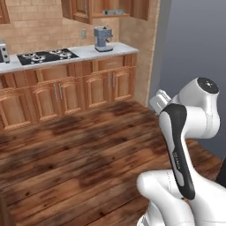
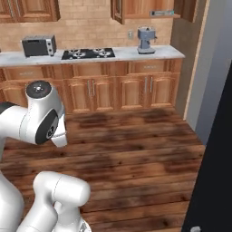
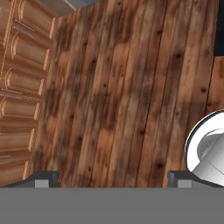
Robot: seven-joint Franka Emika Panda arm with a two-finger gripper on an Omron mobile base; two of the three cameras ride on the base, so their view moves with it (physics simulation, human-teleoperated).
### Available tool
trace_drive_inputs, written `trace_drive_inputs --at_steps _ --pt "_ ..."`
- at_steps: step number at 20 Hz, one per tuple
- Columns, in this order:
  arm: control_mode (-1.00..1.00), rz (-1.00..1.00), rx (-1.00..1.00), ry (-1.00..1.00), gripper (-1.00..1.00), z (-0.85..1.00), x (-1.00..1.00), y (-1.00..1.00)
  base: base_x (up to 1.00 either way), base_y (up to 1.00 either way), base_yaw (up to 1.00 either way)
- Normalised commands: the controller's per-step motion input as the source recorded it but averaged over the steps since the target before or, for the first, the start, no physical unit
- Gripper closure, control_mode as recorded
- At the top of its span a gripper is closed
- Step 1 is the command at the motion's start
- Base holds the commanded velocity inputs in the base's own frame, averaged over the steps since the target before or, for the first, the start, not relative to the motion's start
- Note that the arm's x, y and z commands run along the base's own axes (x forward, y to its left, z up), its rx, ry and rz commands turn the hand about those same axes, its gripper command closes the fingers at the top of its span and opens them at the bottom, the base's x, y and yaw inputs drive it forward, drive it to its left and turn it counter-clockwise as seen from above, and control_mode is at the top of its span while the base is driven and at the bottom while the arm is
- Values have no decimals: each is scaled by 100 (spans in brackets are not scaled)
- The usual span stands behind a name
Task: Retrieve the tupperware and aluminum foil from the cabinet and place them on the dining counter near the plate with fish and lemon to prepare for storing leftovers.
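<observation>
Gripper (image 3: 113, 177) tips stand wide apart at the bottom of the hand view, with nothing between them, and the camera looks down past them at the bare wooden floor (image 3: 122, 87). So the gripper is spread and carries nothing.

Judging from that, the task is at its very beginning: the base is out on the open floor, well apart from the kitchen run, and the arm (image 1: 185, 132) is folded up close to itself as for travel. Neither of the task's things has been fetched. The likely source is the upper cabinet (image 2: 145, 10) above the right end of the surface (image 2: 113, 54); its door (image 2: 118, 10) appears to hang open, and a pale flat thing (image 2: 162, 12) lies on the shelf inside, too small to name as tupperware or foil.

The next move calls for driving the base up to that surface, close enough for a high reach, then unfolding the arm and raising the gripper to shelf level without striking the coffee machine (image 2: 146, 40) that stands just beneath the cabinet. A toaster oven (image 2: 39, 45) and a hob (image 2: 88, 53) sit further left, out of the way.

No brand, label or writing can be read on anything.
</observation>
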Motion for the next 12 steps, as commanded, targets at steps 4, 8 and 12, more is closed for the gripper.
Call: trace_drive_inputs --at_steps 4,8,12 --pt "100 0 0 0 -100 0 0 0 100 -26 1" --pt "100 0 0 0 -100 0 0 0 100 -40 4" --pt "100 0 0 0 -100 0 0 0 100 -50 3"
